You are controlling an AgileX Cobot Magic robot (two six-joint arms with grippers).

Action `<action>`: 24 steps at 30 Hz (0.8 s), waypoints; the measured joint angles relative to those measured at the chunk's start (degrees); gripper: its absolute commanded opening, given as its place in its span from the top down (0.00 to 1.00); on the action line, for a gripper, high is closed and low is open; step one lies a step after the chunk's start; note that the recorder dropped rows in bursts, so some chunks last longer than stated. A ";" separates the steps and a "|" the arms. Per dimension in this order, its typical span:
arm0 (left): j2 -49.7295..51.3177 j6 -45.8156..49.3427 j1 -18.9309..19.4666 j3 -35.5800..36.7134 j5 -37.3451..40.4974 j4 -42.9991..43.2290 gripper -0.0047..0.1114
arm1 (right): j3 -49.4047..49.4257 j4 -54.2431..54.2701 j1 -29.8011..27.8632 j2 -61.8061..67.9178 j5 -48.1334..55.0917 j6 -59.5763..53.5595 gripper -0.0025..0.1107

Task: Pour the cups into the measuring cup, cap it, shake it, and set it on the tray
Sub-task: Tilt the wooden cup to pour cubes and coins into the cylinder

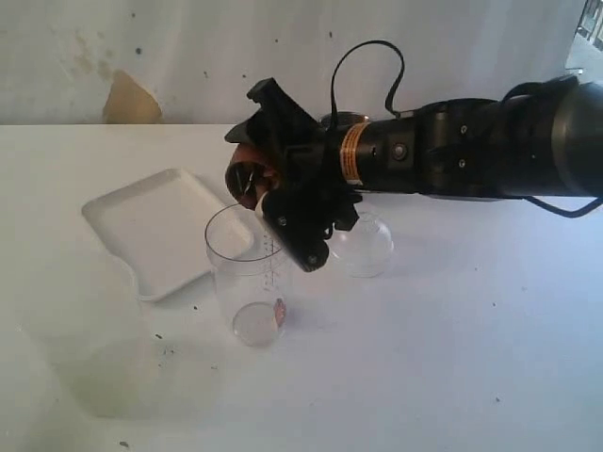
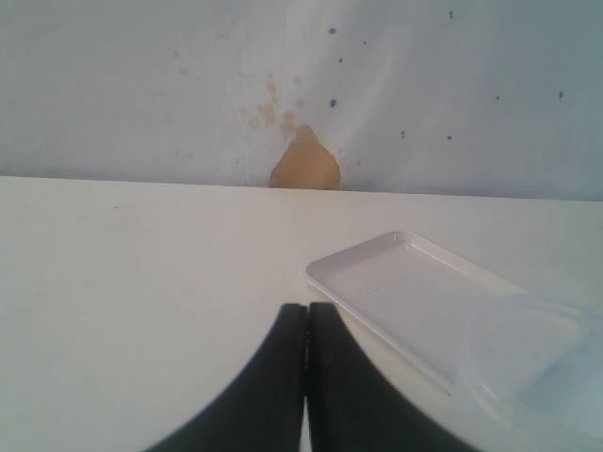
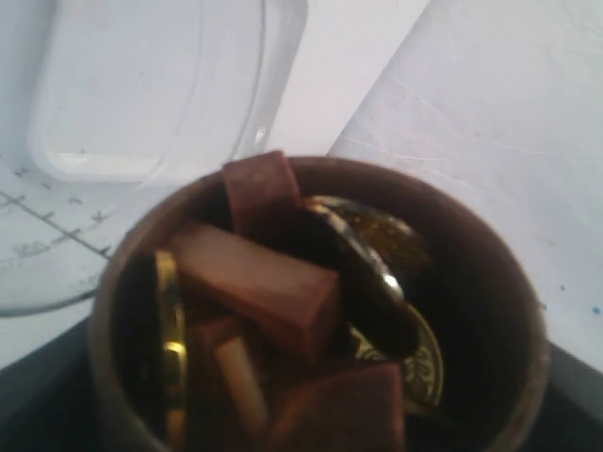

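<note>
Your right fingers [image 1: 300, 235] clamp the wooden cup [image 1: 247, 176], contents not yet poured, tipped above the measuring cup [image 1: 243, 282] on the worktop [image 1: 452, 358] beside the tray [image 1: 160, 221]; your left fingers [image 2: 278, 395] are together; capping, shaking and placing remain.

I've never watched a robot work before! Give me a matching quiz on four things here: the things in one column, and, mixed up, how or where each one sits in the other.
Things:
1. wooden cup
2. measuring cup
3. tray
4. dome cap

Descriptions:
A. white, lying flat on the table
B. tilted in the air, brown blocks and gold coins inside
C. clear, round-topped, resting on the table
D. clear, upright, with a printed scale

Pairs: 1-B, 2-D, 3-A, 4-C.
</note>
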 measured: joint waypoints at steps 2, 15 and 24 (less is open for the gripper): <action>0.00 0.00 0.00 0.00 0.00 0.00 0.95 | 0.00 0.00 0.00 0.00 0.00 -1.86 0.98; 0.00 0.00 0.00 0.00 0.00 0.00 0.95 | 0.00 0.00 0.60 0.00 0.12 -9.93 0.98; 0.00 0.00 0.00 0.00 0.00 0.00 0.95 | 0.00 0.00 2.37 0.00 2.03 -15.50 0.98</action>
